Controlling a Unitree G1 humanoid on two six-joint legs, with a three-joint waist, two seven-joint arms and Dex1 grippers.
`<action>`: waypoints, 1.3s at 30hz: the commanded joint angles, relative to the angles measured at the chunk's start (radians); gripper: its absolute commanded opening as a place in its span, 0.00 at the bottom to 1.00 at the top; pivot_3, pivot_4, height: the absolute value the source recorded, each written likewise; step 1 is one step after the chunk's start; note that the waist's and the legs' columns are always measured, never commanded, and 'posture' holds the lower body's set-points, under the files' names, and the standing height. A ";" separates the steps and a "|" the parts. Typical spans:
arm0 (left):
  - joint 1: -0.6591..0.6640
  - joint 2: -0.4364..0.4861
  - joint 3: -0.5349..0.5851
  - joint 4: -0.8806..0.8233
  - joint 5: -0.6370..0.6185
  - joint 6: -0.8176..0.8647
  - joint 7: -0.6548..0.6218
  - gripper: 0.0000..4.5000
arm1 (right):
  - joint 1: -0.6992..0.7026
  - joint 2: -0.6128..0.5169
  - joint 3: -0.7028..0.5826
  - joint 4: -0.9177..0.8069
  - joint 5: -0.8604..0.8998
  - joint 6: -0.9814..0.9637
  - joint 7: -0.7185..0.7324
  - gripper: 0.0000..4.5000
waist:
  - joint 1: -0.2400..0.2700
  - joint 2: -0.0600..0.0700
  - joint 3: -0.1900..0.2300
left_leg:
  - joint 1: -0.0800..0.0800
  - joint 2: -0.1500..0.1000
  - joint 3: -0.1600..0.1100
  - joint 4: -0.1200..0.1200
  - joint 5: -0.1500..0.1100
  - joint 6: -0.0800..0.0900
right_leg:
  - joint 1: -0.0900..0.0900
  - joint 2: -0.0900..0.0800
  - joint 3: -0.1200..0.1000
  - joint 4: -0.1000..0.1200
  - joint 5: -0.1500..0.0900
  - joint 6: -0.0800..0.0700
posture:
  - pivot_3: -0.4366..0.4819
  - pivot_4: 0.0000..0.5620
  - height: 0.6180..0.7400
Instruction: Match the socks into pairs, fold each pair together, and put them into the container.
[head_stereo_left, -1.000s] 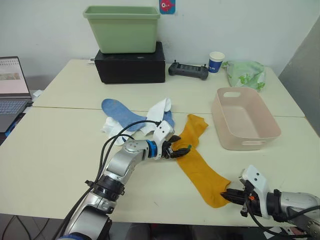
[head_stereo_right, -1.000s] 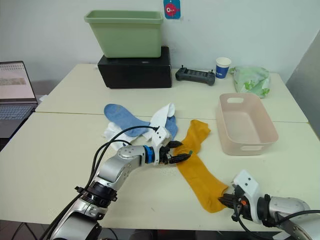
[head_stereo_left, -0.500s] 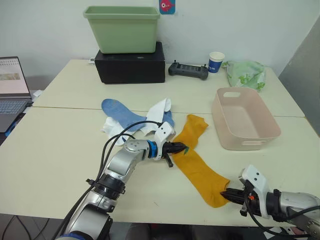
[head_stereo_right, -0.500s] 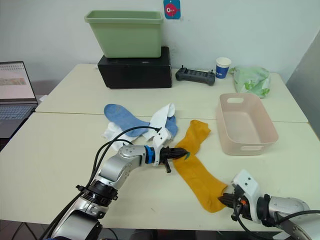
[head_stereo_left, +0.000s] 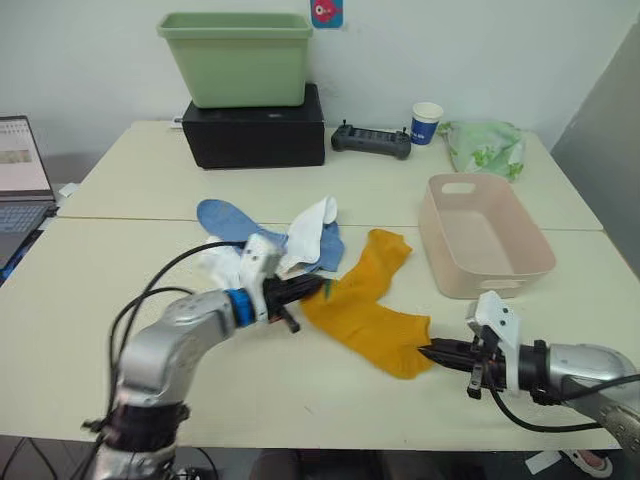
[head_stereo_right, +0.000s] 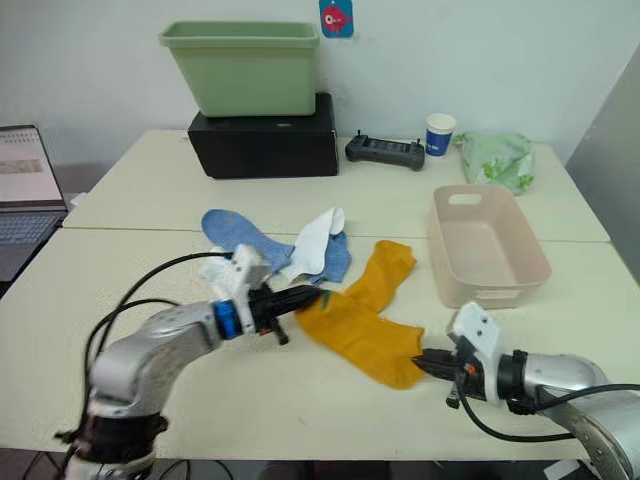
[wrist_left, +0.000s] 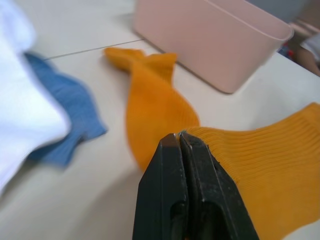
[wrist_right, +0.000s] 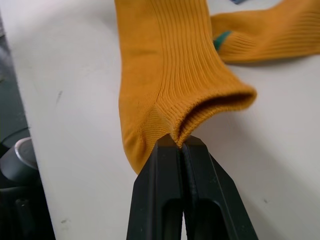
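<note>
The left gripper (head_stereo_left: 305, 288) was pinched tight on one end of a mustard-yellow sock (head_stereo_left: 372, 322), a ribbed knit that was held up off the cream tabletop (head_stereo_left: 130, 260) between the two grippers. The right gripper (head_stereo_left: 432, 352) was clamped on the sock's opposite end, its black fingers (wrist_right: 172, 200) pressed together over the ribbed cuff (the cuff opening gaped just beyond them). In the left wrist view a second stretch of mustard knit (wrist_left: 150, 107) ran away toward the container (head_stereo_left: 485, 235), a low pale pink plastic tub with rounded corners and a handle slot, standing empty just beyond the sock on the robot's right.

A soft heap of white socks (head_stereo_left: 310, 222) and blue socks (head_stereo_left: 230, 218) sat just beyond the left gripper. Farther back stood a taller green plastic tub (head_stereo_left: 236, 57) on a black box (head_stereo_left: 255, 133), a black handheld controller (head_stereo_left: 370, 140), a blue paper cup (head_stereo_left: 427, 123) with unreadable printing, and a crumpled green bag (head_stereo_left: 485, 146). A laptop (head_stereo_left: 20, 175) sat at the far left.
</note>
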 joint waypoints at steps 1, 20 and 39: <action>0.115 0.020 0.108 -0.130 -0.098 0.061 0.043 0.01 | -0.031 -0.009 0.031 -0.011 0.028 0.012 0.021 0.00 | 0.007 0.000 0.000 | 0.000 0.000 0.000 0.000 0.000 0.000 | 0.000 0.000 0.000 0.000 0.000 0.000 | 0.48 0.27 0.92; 0.669 -0.005 0.010 -0.224 0.062 -0.288 0.080 0.01 | -0.145 -0.057 0.241 0.101 -0.025 0.120 0.048 0.00 | 0.018 -0.001 0.000 | 0.000 -0.001 0.002 0.000 0.000 0.000 | -0.001 -0.002 0.003 -0.002 -0.001 -0.004 | 0.48 0.27 0.92; 0.752 0.047 0.062 -0.184 0.116 -0.515 0.045 0.95 | -0.110 -0.124 0.102 0.051 -0.037 0.079 0.055 1.00 | 0.015 0.000 -0.001 | 0.000 0.000 0.004 0.000 -0.001 0.001 | -0.002 -0.001 0.003 -0.003 -0.003 -0.008 | 0.48 0.27 0.92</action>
